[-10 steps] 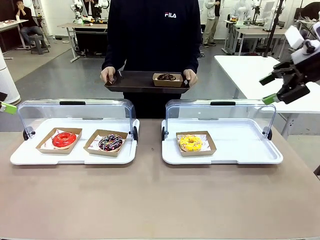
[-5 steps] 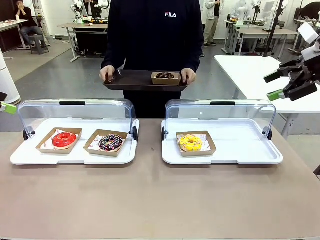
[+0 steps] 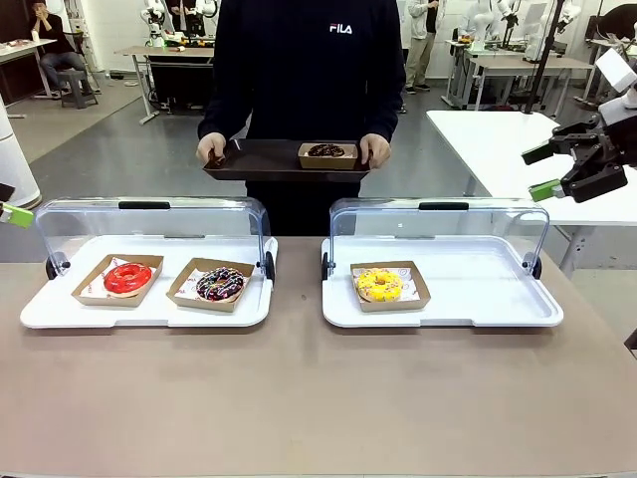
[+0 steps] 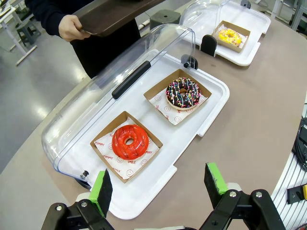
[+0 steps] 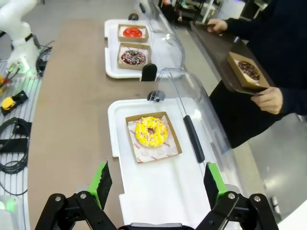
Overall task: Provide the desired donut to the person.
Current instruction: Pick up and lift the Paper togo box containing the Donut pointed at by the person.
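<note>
The person [image 3: 299, 70] stands at the far side holding a dark tray [image 3: 259, 159] with a chocolate donut [image 3: 326, 151] in a cardboard box on it. On the left white tray [image 3: 60, 309] lie a red donut [image 3: 127, 278] and a chocolate sprinkled donut [image 3: 220, 284]. A yellow sprinkled donut [image 3: 379, 285] lies on the right white tray [image 3: 488, 299]. My right gripper [image 3: 542, 171] hangs open at the far right, above and beyond that tray. My left gripper [image 4: 158, 184] is open at the far left, empty.
Both white trays have clear lids [image 3: 149, 224] [image 3: 438, 224] swung up at their far edges. In the right wrist view the yellow donut [image 5: 150, 132] lies ahead of the open gripper [image 5: 156, 184]. A white side table [image 3: 498, 139] stands at the right.
My right gripper has turned a little and stayed open. The person has raised the dark tray slightly. The donuts on the white trays have not moved.
</note>
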Robot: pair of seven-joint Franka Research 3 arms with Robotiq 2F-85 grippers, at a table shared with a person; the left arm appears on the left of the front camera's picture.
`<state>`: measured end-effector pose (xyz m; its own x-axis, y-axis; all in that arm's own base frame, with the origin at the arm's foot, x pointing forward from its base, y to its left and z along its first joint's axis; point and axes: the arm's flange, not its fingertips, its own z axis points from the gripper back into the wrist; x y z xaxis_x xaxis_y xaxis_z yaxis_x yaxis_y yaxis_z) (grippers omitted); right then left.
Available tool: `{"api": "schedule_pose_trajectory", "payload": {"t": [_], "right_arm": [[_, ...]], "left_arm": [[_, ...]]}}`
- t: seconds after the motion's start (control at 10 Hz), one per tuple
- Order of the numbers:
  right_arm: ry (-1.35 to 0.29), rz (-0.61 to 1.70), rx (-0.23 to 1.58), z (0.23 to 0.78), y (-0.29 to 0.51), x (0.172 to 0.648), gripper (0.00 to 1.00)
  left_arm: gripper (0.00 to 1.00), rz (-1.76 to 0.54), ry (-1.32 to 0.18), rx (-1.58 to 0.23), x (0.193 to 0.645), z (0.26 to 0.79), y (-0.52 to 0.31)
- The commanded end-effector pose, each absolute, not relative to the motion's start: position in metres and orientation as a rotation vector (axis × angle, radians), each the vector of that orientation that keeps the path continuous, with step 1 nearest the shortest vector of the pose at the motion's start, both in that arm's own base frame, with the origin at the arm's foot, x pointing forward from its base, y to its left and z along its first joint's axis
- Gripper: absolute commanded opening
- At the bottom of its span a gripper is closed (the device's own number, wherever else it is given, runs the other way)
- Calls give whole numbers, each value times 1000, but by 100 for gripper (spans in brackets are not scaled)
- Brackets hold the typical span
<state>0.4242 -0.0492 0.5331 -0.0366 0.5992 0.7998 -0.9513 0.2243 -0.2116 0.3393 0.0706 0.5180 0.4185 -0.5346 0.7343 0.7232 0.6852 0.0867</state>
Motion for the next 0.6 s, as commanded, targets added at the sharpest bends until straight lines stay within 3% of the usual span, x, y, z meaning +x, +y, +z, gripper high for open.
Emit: {"api": "schedule_pose_trajectory", "payload": {"t": [0.0,0.5], "right_arm": [[-937,1345,480,534,-48,421,100],[-937,1345,480,534,-48,421,100]], "left_arm": [[100,-804,-821,-267,339,517,72],[100,-804,-821,-267,339,517,72]]}}
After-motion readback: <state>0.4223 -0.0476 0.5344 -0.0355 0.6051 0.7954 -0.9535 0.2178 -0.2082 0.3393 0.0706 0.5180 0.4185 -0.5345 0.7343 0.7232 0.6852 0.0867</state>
